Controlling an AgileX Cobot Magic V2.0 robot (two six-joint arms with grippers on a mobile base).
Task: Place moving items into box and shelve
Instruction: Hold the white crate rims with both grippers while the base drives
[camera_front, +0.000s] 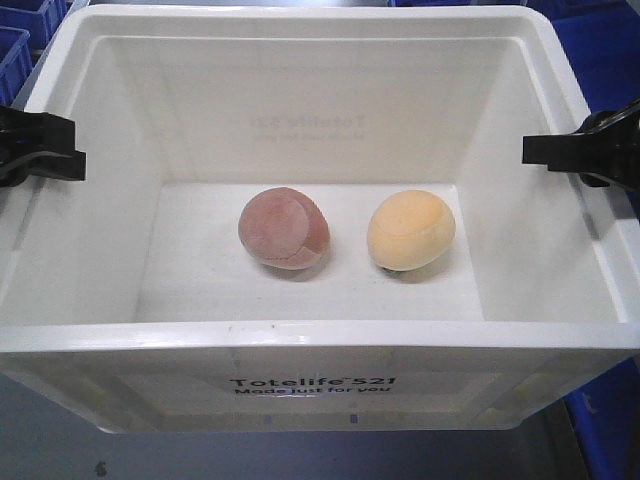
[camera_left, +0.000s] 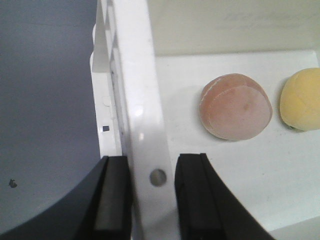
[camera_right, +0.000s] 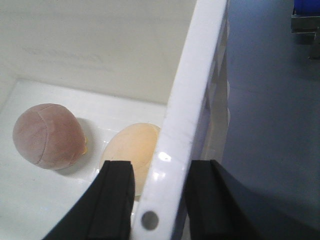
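Gripping the box by its side rims, my left gripper and right gripper are each clenched on the white wall, one finger inside and one outside. Inward of my left jaws lies the reddish-brown lump. Inward of my right jaws lies the yellow-orange lump. Both rest on the box floor, near each other but apart. Outward of my jaws spreads a plain grey surface, and blue bins stand beyond the far corners.

white box, reddish-brown lump, yellow-orange lump
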